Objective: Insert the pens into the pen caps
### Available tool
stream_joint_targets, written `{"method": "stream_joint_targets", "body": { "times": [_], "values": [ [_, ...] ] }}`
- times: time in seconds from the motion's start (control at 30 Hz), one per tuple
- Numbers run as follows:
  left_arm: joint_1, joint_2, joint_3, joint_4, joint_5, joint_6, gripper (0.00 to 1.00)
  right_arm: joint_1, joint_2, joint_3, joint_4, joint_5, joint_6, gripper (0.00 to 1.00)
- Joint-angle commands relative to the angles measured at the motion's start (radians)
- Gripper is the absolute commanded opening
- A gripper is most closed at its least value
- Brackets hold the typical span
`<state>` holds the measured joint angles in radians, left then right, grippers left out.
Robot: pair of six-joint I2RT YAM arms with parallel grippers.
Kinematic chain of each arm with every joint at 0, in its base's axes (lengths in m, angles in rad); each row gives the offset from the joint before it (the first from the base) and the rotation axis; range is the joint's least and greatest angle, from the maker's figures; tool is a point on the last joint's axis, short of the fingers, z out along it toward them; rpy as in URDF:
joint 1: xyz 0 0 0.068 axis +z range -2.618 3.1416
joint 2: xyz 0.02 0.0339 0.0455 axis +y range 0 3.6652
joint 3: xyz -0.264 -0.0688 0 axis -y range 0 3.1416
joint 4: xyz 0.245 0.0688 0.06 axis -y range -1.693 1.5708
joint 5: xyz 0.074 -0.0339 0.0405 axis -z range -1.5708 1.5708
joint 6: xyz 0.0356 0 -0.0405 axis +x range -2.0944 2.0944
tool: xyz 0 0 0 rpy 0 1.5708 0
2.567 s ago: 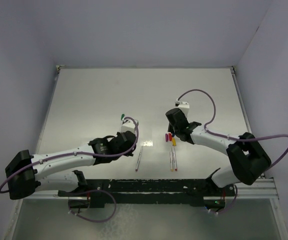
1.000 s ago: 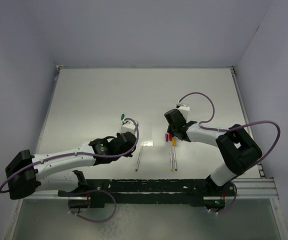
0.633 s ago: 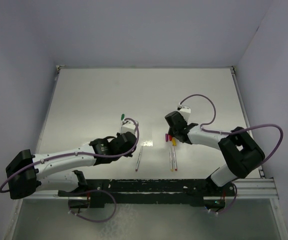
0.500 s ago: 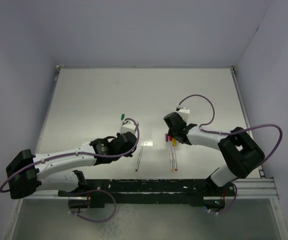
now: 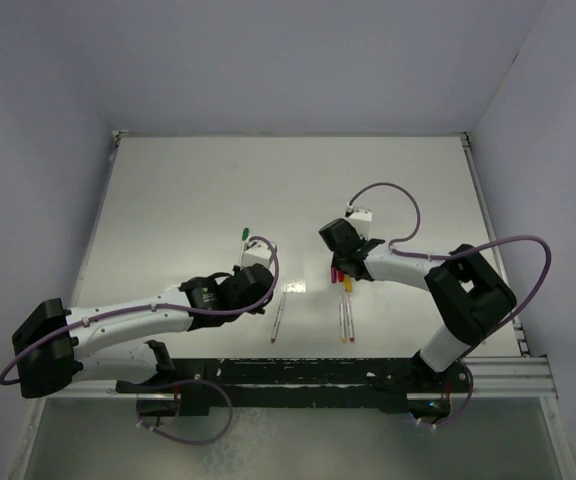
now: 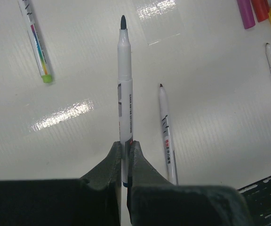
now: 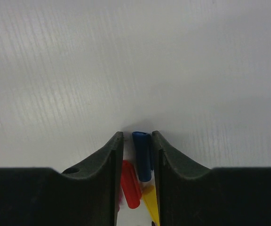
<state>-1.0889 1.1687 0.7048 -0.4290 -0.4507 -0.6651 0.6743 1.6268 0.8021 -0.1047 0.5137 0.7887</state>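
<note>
Pinching a pen (image 6: pixel 124 84) by its rear so the tip juts forward for capping, the left gripper (image 6: pixel 125 145) hovers while the right gripper (image 7: pixel 137 136), jaws part-spread, straddles the blue cap (image 7: pixel 142 157) lying on the table, apparently to grasp it.

Bright, even light from above. Glare patches streak the table (image 6: pixel 62 115) in the left wrist view. Shadows are faint and soft. The top view looks slightly soft.
</note>
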Motion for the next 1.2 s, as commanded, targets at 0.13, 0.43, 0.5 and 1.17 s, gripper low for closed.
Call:
{"method": "stream_joint_targets", "body": {
  "times": [0.13, 0.43, 0.5, 1.17],
  "values": [
    [-0.003, -0.026, 0.018, 0.017, -0.033, 0.004, 0.0, 0.015, 0.095, -0.055, -0.17, -0.092, -0.012, 0.33],
    [-0.003, -0.017, 0.022, 0.019, -0.035, 0.004, 0.0, 0.041, 0.096, -0.067, -0.222, -0.113, -0.018, 0.34],
    [-0.003, -0.017, 0.024, 0.019, -0.035, 0.004, 0.0, 0.042, 0.095, -0.074, -0.225, -0.113, -0.014, 0.34],
    [-0.003, -0.053, 0.006, -0.01, -0.045, -0.023, 0.0, 0.043, 0.092, -0.087, -0.231, -0.124, 0.002, 0.0]
  ]
}}
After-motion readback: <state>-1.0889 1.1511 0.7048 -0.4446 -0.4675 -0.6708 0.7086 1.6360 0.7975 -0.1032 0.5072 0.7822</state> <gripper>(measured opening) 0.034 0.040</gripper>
